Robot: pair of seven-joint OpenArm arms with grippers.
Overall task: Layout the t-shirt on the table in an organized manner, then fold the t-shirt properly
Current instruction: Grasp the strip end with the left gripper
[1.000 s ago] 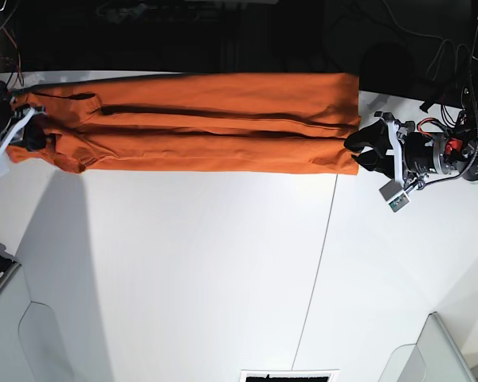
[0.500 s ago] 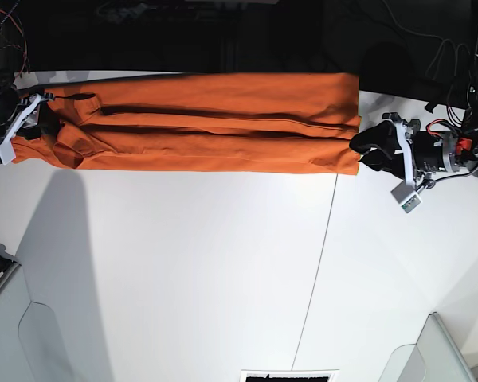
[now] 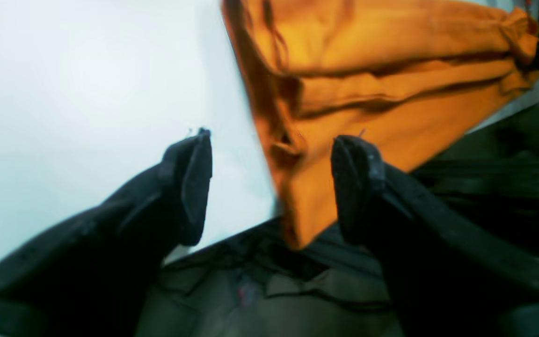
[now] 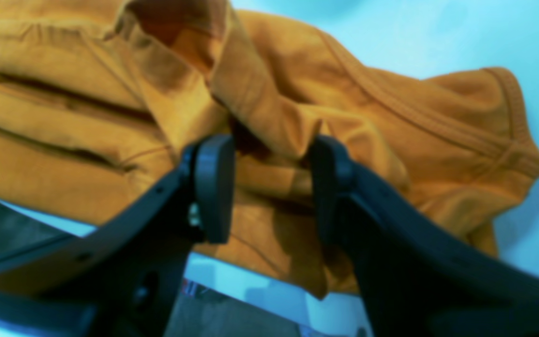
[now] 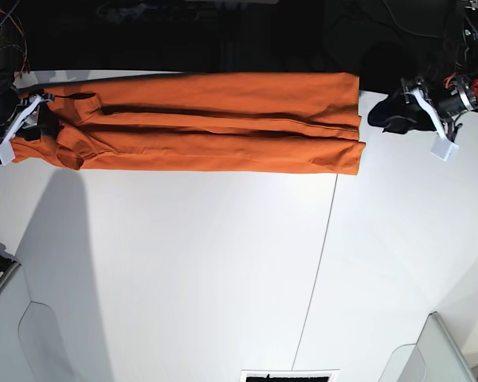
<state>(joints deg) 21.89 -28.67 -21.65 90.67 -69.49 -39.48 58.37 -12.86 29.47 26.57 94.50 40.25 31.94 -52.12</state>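
Setting: white worktop (image 5: 223, 270), flat and broad, a thin dark seam (image 5: 327, 231) crossing it; dark clutter and cables beyond the far edge.

Item 1, the t-shirt (image 5: 215, 123): bright orange cloth, lying as one long narrow band along the worktop's far edge, sides turned in so that two lengthwise creases run its whole span. The sleeve-and-collar end is bunched and wrinkled; the hem end is squarer and flatter.

Item 2, left tool (image 3: 272, 154): jaws wide, nothing between them. The hem corner of the t-shirt (image 3: 391, 84) lies just ahead of the tips and slightly to one side, apart from both pads. In the base view this tool (image 5: 394, 111) sits clear of the cloth, off its hem end.

Item 3, right tool (image 4: 269, 187): jaws parted to a middling width. A rumpled fold of the t-shirt (image 4: 269, 117) stands between and just ahead of the pads; whether the pads press it cannot be told, so no grip is claimed. In the base view this tool (image 5: 32, 119) is at the bunched end.

Step in hand, as judged: lengthwise folds made, crosswise fold pending.

Handling notes:
- Flatten the bunched collar end ahead of the right tool first.
- Each tool should take its corner through all layers, low against the worktop.
- Lift both ends evenly, so the creases stay parallel.
- Draw the band inward from the far edge, lest cloth slip over.
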